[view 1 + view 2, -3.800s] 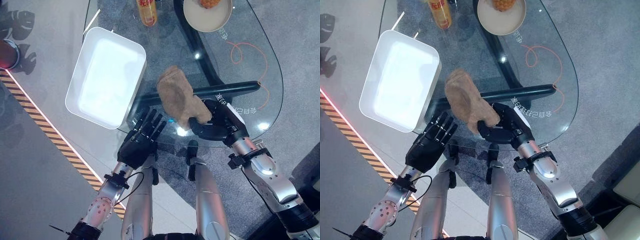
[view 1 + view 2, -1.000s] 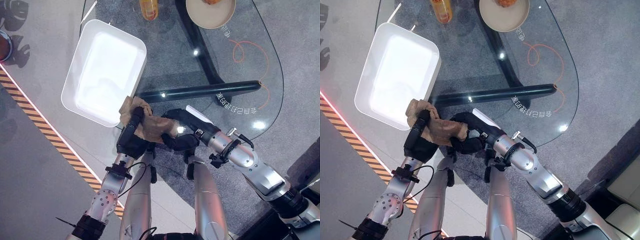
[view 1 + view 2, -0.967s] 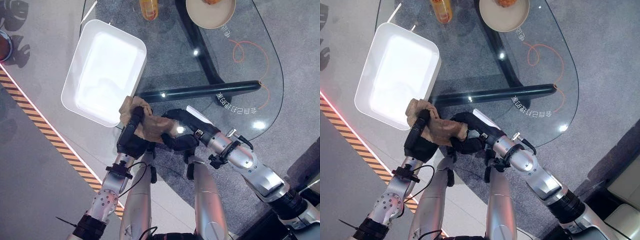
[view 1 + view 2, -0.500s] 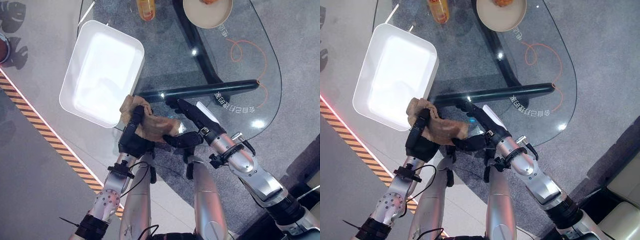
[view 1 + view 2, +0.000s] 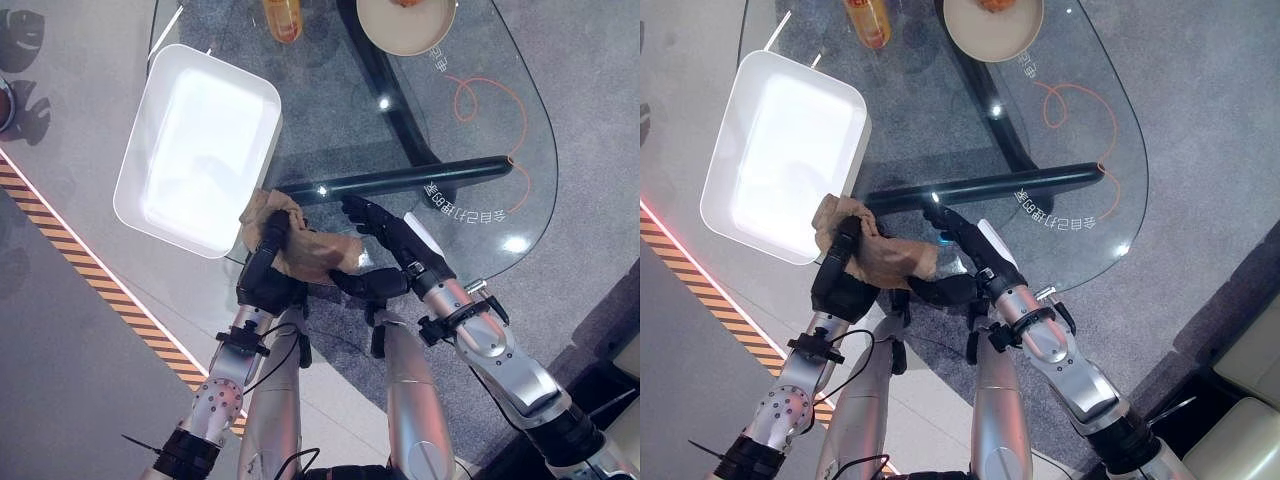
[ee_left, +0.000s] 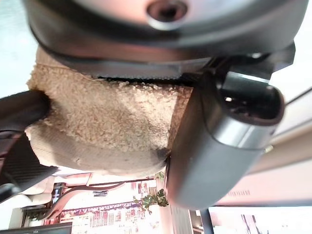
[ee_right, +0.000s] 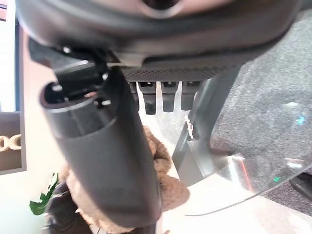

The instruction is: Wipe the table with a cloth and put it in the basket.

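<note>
Beside basket [image 5: 197, 150], left robot hand [image 5: 266, 283] grips cloth [image 5: 305, 253]; right robot hand [image 5: 392, 250] fingers straight.

We see the tan, nubbly cloth [image 5: 300, 247] bunched into a crumpled wad at the near edge of the glass table [image 5: 480, 130]. It is held up just beside the near corner of the white rectangular basket [image 5: 195, 150], which sits open on the table's left part.
</note>
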Tool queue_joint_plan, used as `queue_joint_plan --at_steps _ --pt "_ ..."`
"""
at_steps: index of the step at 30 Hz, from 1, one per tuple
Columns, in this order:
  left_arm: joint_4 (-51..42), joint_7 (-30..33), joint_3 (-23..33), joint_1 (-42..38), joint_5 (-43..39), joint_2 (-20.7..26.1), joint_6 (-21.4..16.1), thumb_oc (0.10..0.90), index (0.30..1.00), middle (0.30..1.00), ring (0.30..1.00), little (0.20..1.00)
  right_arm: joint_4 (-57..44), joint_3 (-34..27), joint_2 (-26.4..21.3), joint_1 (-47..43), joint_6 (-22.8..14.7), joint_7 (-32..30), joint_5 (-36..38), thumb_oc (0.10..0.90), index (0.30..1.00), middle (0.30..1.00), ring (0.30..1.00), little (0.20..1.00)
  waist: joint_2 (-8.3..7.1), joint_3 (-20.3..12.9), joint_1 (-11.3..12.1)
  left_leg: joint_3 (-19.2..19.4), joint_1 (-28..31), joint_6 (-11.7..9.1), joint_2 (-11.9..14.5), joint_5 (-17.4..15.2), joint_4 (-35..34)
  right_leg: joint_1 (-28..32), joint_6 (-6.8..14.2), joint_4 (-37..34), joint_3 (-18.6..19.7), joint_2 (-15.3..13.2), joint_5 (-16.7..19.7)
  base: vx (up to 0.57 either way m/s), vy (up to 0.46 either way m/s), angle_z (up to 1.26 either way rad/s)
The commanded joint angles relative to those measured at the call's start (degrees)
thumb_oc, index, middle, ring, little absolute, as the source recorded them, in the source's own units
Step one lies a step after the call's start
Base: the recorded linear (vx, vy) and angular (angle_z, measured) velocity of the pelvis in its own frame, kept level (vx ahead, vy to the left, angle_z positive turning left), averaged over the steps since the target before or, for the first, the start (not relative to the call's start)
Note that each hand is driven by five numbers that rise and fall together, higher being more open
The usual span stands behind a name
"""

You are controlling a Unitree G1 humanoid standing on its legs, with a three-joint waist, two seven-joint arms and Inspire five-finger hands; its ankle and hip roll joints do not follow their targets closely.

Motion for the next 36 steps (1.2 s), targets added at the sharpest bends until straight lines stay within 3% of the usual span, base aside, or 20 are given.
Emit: queue_joint_plan --at_steps 1,5,15,18,23,25,29,30,31,33,34,36 --pt "-12.0 -7.5 6.8 0.2 4.9 1.2 -7.8 0.100 0.300 0.300 0.300 0.200 -4.0 -4.9 -1.9 0.6 -2.8 -0.3 0.3 0.800 0.900 0.900 0.900 0.900 -0.10 -1.6 0.3 5.5 1.4 1.1 -2.8 -10.2 7.7 1.5 0.2 -7.7 -2.5 3.6 4.6 0.02 0.057 -0.05" --pt "-13.2 -6.2 9.1 0.3 7.4 2.3 -11.0 0.100 0.300 0.300 0.300 0.200 -3.7 -5.4 -2.3 2.0 -1.7 0.5 0.2 0.800 0.900 0.900 0.900 0.900 0.43 -1.6 0.3 5.5 1.0 1.0 -2.9 -10.1 7.8 1.1 0.1 -7.4 -2.3 3.6 4.4 0.01 0.057 -0.07" --pt "-13.0 13.4 16.0 -2.7 25.4 5.6 -19.1 0.100 0.300 0.300 0.300 0.200 -0.5 -5.2 -2.1 3.8 2.7 2.9 0.1 0.800 0.900 0.900 0.900 0.900 1.41 -1.6 0.2 5.2 -0.8 0.9 -3.2 -9.9 9.1 -0.5 -0.5 -5.8 -1.6 3.7 3.5 0.02 0.080 -0.02" --pt "-10.9 22.9 18.8 -4.1 35.0 7.7 -22.3 0.100 0.300 0.300 0.300 0.200 0.8 -4.6 -2.3 3.3 4.2 3.8 -0.2 0.800 0.900 0.900 0.900 0.900 1.63 -1.6 0.2 5.2 -1.6 0.9 -3.3 -9.9 9.8 -1.3 -0.7 -5.3 -1.1 3.6 3.3 0.02 0.120 -0.07" --pt "-7.0 30.2 21.3 -7.7 38.4 9.9 -24.2 0.100 0.300 0.300 0.300 0.200 2.2 -2.8 -2.9 1.4 6.1 4.1 0.5 0.800 0.900 0.900 0.900 0.900 1.58 -1.6 0.1 5.5 -3.0 0.9 -2.9 -9.9 10.6 -2.7 -0.9 -4.5 -0.8 3.5 3.1 0.02 0.099 -0.01" --pt "-4.1 39.4 22.2 -10.5 47.7 11.9 -23.8 0.100 0.300 0.300 0.300 0.200 2.4 -1.1 -2.9 0.3 8.1 4.6 0.7 0.800 0.900 0.900 0.900 0.900 1.40 -1.6 -0.2 5.8 -4.4 1.0 -2.6 -10.0 11.3 -4.1 -0.9 -4.0 -0.4 3.6 3.1 0.02 0.097 0.01" --pt "0.9 51.0 22.2 -13.7 62.4 16.3 -20.4 0.100 0.300 0.300 0.300 0.200 2.4 0.5 -4.0 -1.0 10.4 5.1 2.0 0.800 0.900 0.900 0.900 0.900 1.07 -1.6 -0.6 6.2 -6.1 1.0 -2.3 -10.0 12.0 -5.7 -1.1 -3.7 -0.1 3.6 3.3 0.03 0.084 0.00" --pt "3.4 54.5 22.1 -14.1 66.5 18.4 -18.9 0.100 0.300 0.300 0.300 0.200 2.5 1.2 -4.7 -0.8 11.1 5.4 2.6 0.800 0.900 0.900 0.900 0.900 1.13 -1.6 -0.6 5.6 -5.3 0.6 -2.0 -11.7 12.7 -5.1 -0.7 -2.9 0.3 3.8 1.7 0.02 0.081 -0.01" --pt "4.1 55.9 22.2 -15.0 68.2 19.1 -18.0 0.100 0.300 0.300 0.300 0.200 2.3 1.1 -5.0 -1.4 11.3 5.4 2.8 0.800 0.900 0.900 0.900 0.900 0.94 -1.6 -0.8 6.3 -6.9 1.0 -2.0 -10.1 12.5 -6.7 -1.1 -3.4 0.1 3.6 3.3 0.02 0.099 -0.01" --pt "6.4 59.7 21.8 -16.2 71.3 21.6 -15.9 0.100 0.300 0.300 0.300 0.200 1.8 1.5 -6.1 -1.5 11.9 5.3 3.7 0.800 0.900 0.900 0.900 0.900 0.78 -1.6 -0.9 6.5 -8.0 1.0 -1.7 -10.1 12.8 -7.8 -1.0 -3.2 0.4 3.6 3.4 0.00 0.067 -0.03" --pt "8.0 61.2 21.4 -16.6 73.0 22.8 -14.6 0.100 0.300 0.300 0.300 0.200 1.6 2.1 -6.7 -1.2 12.0 5.2 4.2 0.800 0.900 0.900 0.900 0.900 0.73 -1.6 -1.0 6.0 -7.1 0.7 -1.6 -11.8 13.2 -7.0 -0.6 -2.7 0.7 3.9 1.9 0.08 0.074 -0.03" --pt "10.6 63.4 20.2 -18.5 75.5 24.6 -12.9 0.100 0.300 0.300 0.300 0.200 1.4 2.8 -7.5 -1.5 11.8 4.1 5.5 0.800 0.900 0.900 0.900 0.900 0.34 -1.6 -1.2 6.1 -8.0 0.6 -1.4 -12.1 13.7 -8.0 -0.5 -2.5 1.0 4.0 1.9 0.05 0.067 -0.02"
